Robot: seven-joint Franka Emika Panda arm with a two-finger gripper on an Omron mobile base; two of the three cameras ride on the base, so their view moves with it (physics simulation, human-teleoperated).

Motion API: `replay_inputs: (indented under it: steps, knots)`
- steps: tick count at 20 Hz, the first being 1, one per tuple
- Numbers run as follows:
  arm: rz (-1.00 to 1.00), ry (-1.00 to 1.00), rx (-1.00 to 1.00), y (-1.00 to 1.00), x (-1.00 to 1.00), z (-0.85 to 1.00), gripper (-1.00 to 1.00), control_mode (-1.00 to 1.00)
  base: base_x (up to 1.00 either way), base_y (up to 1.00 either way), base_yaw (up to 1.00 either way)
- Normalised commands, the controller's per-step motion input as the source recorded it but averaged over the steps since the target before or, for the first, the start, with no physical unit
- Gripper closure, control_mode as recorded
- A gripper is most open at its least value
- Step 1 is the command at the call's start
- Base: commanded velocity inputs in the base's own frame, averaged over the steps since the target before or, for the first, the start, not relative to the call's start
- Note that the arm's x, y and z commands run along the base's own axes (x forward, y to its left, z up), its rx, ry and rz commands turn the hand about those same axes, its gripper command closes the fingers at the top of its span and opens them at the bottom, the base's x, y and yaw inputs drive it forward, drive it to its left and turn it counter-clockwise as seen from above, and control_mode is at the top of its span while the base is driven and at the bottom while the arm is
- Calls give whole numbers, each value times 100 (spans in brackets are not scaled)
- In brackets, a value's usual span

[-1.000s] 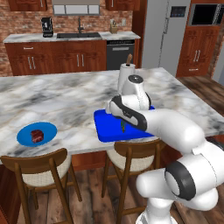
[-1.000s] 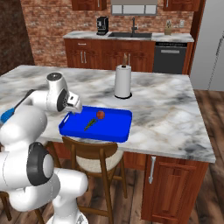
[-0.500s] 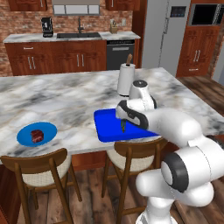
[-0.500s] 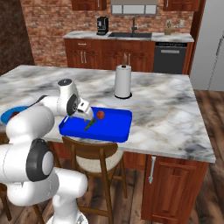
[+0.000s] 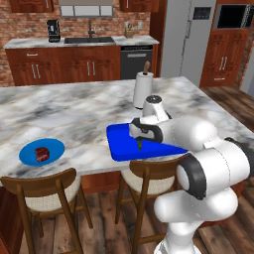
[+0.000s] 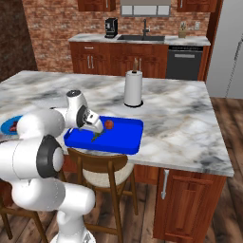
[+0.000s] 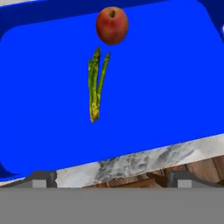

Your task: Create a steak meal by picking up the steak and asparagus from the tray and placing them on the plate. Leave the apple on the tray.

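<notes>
The steak lies on the round light-blue plate at the island's left front. To its right sits the blue tray, also seen from the other side as the tray. On it lie the asparagus and the red apple. My gripper hovers open and empty over the tray's front part, just above the asparagus. The hand view shows the asparagus lying lengthwise ahead of the gripper, the apple just past its tips, and the tray beneath both.
A white paper towel roll stands on the marble counter behind the tray. Two wooden stools are tucked under the island's front edge. A kitchen counter with a sink runs along the back wall.
The arm has swung over from the left to the tray and dropped lower, with the gripper now close above the asparagus. Gripper stays open. Nothing on the tray or plate has moved.
</notes>
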Motion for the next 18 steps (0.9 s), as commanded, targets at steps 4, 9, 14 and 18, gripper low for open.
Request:
replay_inputs:
  steps: [4,9,14,18]
  knots:
    - [0,0,0,0,34,-31,-100,-100,0,0,0]
    - [0,0,0,0,34,-33,-100,-100,0,0,0]
    - [0,0,0,0,40,-30,-100,-100,0,0,0]
    - [0,0,0,0,42,-30,-100,-100,0,0,0]
